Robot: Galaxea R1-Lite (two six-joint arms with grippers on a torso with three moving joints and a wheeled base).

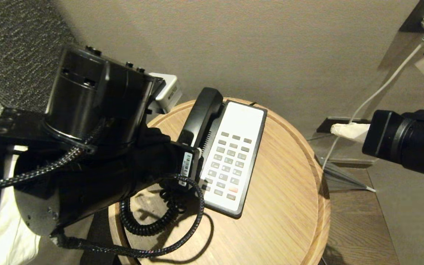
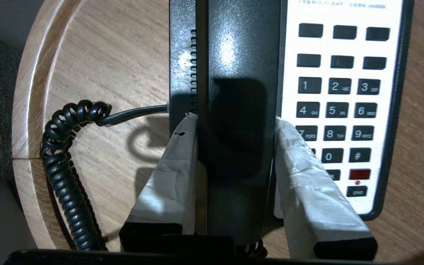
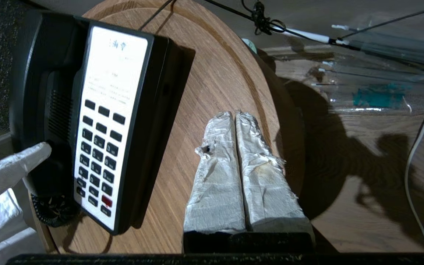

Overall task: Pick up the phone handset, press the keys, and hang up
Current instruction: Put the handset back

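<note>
The phone handset (image 2: 239, 110) lay in its cradle beside the keys (image 2: 339, 110), on the phone near the round table's (image 1: 282, 221) far edge. The left gripper (image 2: 236, 127) clasped it, a wrapped finger on each side. The right gripper (image 3: 234, 121), fingers pressed together, waited off the right edge. A glossy handset might slip, or its coiled cord (image 2: 63, 165) drag the base. No containers were visible.

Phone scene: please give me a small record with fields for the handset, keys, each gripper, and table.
handset: lying in its cradle on the phone, beside the keypad
keys: uncovered, none being pressed
left gripper: fingers on both sides of the handset, closed on it
right gripper: shut and holding nothing, past the table's edge to the right of the phone
cord: coiled on the table
table: round, wooden, bearing the phone
</note>
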